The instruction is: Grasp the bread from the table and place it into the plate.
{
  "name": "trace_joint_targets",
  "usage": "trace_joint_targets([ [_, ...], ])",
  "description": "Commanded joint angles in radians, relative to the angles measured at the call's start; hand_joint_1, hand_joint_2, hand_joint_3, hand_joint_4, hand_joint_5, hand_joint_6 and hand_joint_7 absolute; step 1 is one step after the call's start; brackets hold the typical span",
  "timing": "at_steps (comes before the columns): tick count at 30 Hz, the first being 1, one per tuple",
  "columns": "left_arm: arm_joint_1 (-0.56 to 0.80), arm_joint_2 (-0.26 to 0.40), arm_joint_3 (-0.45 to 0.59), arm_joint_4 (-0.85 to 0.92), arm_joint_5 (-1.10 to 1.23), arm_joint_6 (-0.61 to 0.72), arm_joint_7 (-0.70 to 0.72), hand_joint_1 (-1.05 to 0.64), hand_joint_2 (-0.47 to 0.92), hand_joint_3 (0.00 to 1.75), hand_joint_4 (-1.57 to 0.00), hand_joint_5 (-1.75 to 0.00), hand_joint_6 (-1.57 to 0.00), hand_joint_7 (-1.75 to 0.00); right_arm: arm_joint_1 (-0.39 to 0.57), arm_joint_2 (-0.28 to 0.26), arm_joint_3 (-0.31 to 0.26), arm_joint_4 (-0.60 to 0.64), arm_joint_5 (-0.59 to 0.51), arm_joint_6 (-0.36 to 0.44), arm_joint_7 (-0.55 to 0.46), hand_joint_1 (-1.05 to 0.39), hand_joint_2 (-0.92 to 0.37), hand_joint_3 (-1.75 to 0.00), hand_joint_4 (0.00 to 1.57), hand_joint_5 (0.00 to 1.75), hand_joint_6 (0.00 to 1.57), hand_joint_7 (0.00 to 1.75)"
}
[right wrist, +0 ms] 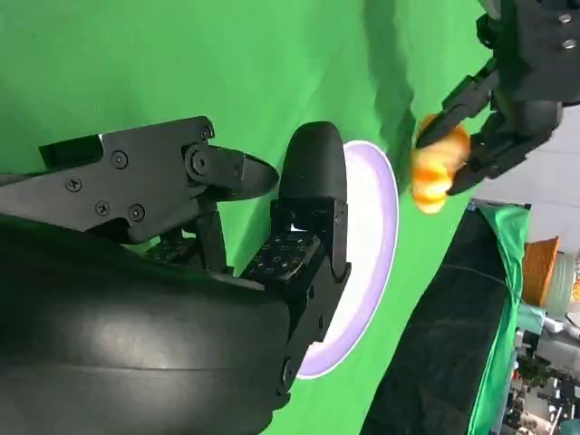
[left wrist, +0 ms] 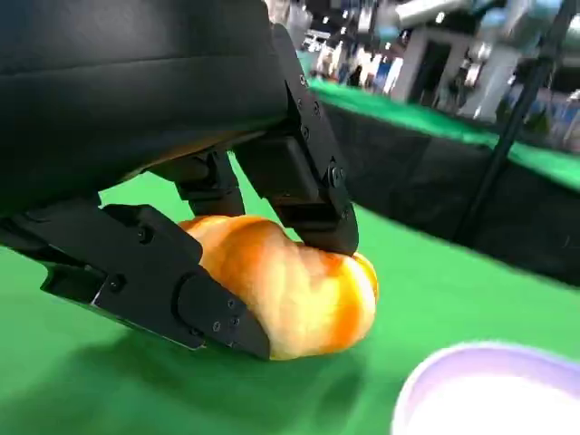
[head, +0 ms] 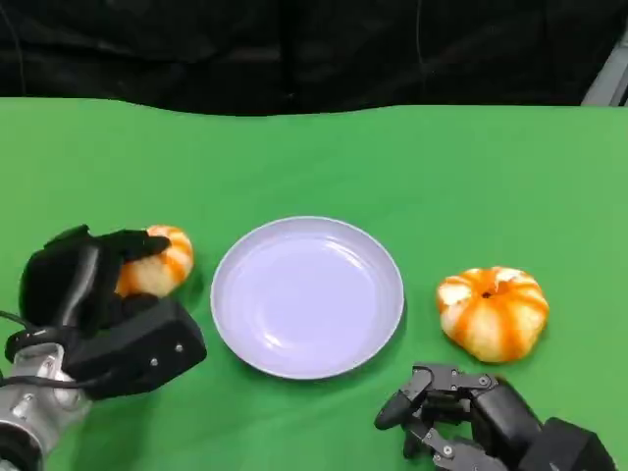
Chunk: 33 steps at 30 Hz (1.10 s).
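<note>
The bread [head: 157, 263] is gripped between the fingers of the left robot hand [head: 98, 294], just left of the plate [head: 307, 296] — whether it has been lifted off the green worktop [head: 314, 157] cannot be told. The plate holds nothing, so the carry and the release are judged to be left. The right robot hand [head: 461, 417] is seen holding nothing, fingers closed, near a second bread [head: 493, 312] — untouched.

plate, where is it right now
In the head view the plate sits mid-table, between the bread gripped by the left hand and another bread on its right.
</note>
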Motion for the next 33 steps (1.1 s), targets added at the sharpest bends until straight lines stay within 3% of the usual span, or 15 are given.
trace_joint_targets([
  [1,0.033,0.034,0.014,-0.03,-0.011,-0.052,0.042,-0.02,0.84,0.0,-0.88,-0.95,-1.33,-0.01,-0.004,-0.01,-0.01,0.003,0.009,-0.015,0.0,-0.1,-0.92,-0.46,0.69,1.47,0.83,0.95],
  [11,0.105,0.047,0.047,-0.193,-0.026,-0.192,0.048,-0.02,0.87,0.02,-0.95,-0.87,-1.36,-0.02,-0.005,-0.012,-0.012,0.011,0.007,-0.021,0.0,-0.11,-0.92,-0.46,0.69,1.46,0.83,0.94],
  [21,0.183,0.048,0.071,-0.396,-0.011,-0.236,0.01,0.04,0.86,0.02,-0.93,-0.98,-1.37,-0.02,-0.007,-0.008,-0.012,0.011,0.002,-0.016,-0.005,-0.11,-0.92,-0.46,0.69,1.51,0.84,0.95],
  [24,0.207,0.036,0.07,-0.462,-0.02,-0.252,-0.029,0.02,0.85,0.02,-0.91,-0.96,-1.37,-0.02,-0.008,-0.008,-0.012,0.011,0.005,-0.014,-0.003,-0.1,-0.92,-0.47,0.68,1.52,0.83,0.96],
  [27,0.221,0.017,0.066,-0.504,-0.03,-0.261,-0.073,0.02,0.86,0.02,-0.98,-0.78,-1.37,-0.01,-0.011,-0.009,-0.012,0.015,0.001,-0.015,-0.005,-0.11,-0.92,-0.47,0.68,1.54,0.83,0.97],
  [33,0.216,-0.018,0.05,-0.513,-0.009,-0.262,-0.126,0.04,0.87,0.04,-0.99,-0.78,-1.38,-0.01,-0.014,-0.005,-0.009,0.027,-0.003,-0.03,-0.01,-0.11,-0.92,-0.46,0.67,1.55,0.82,0.98],
])
